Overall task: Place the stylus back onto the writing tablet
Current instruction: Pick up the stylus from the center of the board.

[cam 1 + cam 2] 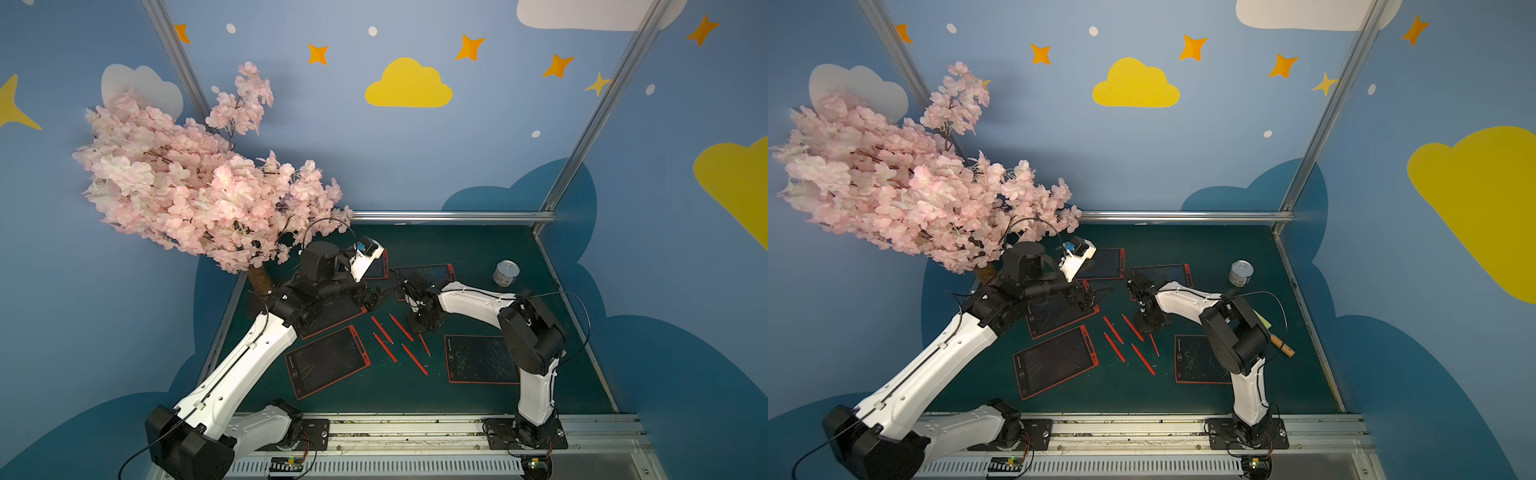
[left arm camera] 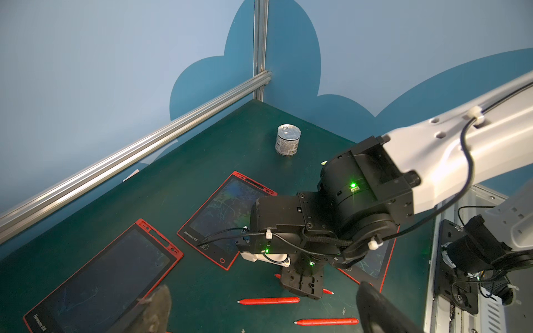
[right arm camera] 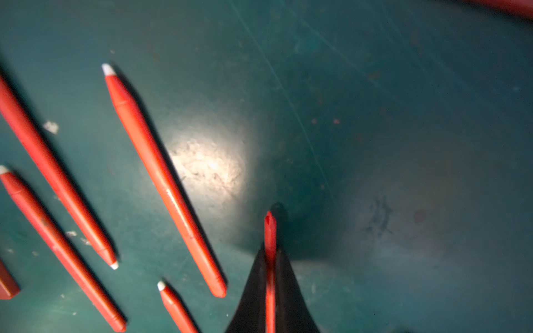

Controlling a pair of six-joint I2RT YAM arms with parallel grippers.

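Stylus pinched in right fingers above green tabletop, blue walls; left fingers gape empty.

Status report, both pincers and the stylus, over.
Left pincer open, empty. Right pincer shut on red stylus, not yet on a writing tablet. Four loose styluses lie close beside.

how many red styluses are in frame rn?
5. Loose on the mat: far-left stylus, far-right stylus, near-left stylus, near-right stylus. Fifth stylus is in the shut right claw. Others may be hidden.

Right end effector clamped, left end effector spread
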